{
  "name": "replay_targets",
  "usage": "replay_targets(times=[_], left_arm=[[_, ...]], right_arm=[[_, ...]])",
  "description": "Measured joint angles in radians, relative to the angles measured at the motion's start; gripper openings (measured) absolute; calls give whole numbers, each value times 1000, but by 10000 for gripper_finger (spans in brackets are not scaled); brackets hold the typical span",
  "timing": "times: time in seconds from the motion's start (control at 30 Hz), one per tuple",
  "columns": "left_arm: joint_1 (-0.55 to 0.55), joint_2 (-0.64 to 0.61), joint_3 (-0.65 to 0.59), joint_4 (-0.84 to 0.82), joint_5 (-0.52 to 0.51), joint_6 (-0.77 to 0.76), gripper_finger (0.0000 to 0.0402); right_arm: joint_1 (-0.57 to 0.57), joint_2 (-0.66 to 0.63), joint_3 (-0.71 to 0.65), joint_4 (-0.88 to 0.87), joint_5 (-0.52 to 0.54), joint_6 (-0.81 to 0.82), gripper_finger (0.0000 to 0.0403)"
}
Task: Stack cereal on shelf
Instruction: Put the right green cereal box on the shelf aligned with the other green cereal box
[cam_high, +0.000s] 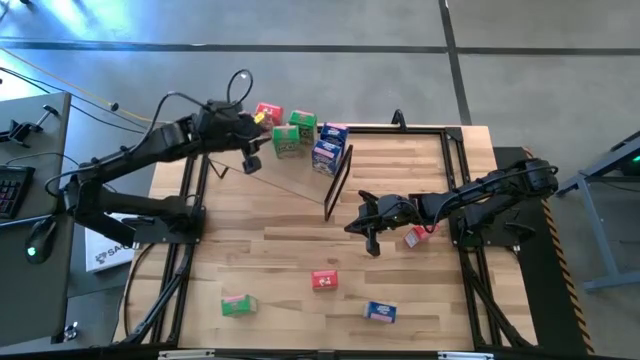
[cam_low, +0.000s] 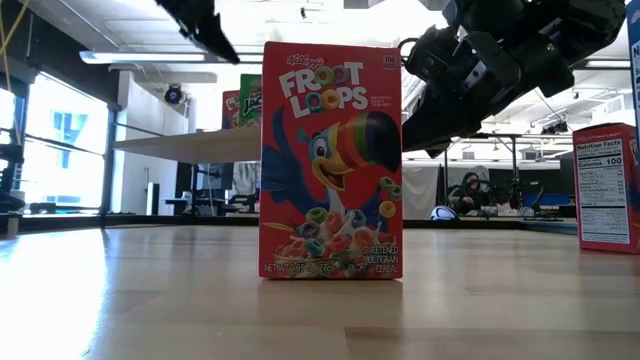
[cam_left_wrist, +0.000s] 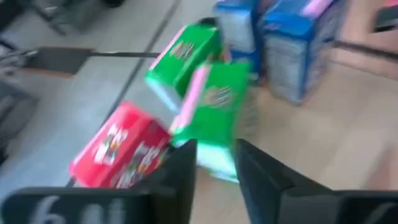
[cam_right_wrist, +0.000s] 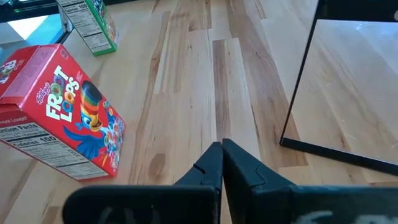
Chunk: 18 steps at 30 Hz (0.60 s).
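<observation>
A: Cereal count? I see red (cam_high: 267, 113), two green (cam_high: 302, 123) and (cam_high: 286, 140), two blue (cam_high: 331, 133) up on the shelf (cam_high: 290, 165) at far left-centre.

B: Yes. Left gripper (cam_high: 254, 150) is at the nearer green box, fingers either side of it in the wrist view, gap narrower than the box edge. Looks empty and closing, probably squaring it against the row.

A: Right gripper (cam_high: 372, 236)?

B: Mid-table, right of the shelf's black frame (cam_high: 338, 183), fingers pressed together, nothing held. A red box (cam_high: 416, 236) lies just beside it, on its right.

A: Rest?

B: Red (cam_high: 324, 280), green (cam_high: 238, 305), blue (cam_high: 379, 312) stand well apart along the near table (cam_high: 280, 250).

A: Obstacles?

B: Frame edge sits between the right arm and the shelf. Crowded row could topple when the next box goes in.
</observation>
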Motion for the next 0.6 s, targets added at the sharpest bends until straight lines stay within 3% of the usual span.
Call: replay_targets(times=[0.13, 0.3, 0.6], left_arm=[[0, -49, -163, 159, -105, -33, 53], [4, -63, -291, 333, -111, -56, 32], [39, -2, -348, 498, -91, -50, 30]], right_arm=[[0, 0, 0, -1, 0, -4, 0], [0, 0, 0, -3, 0, -4, 0], [0, 0, 0, -6, 0, -2, 0]])
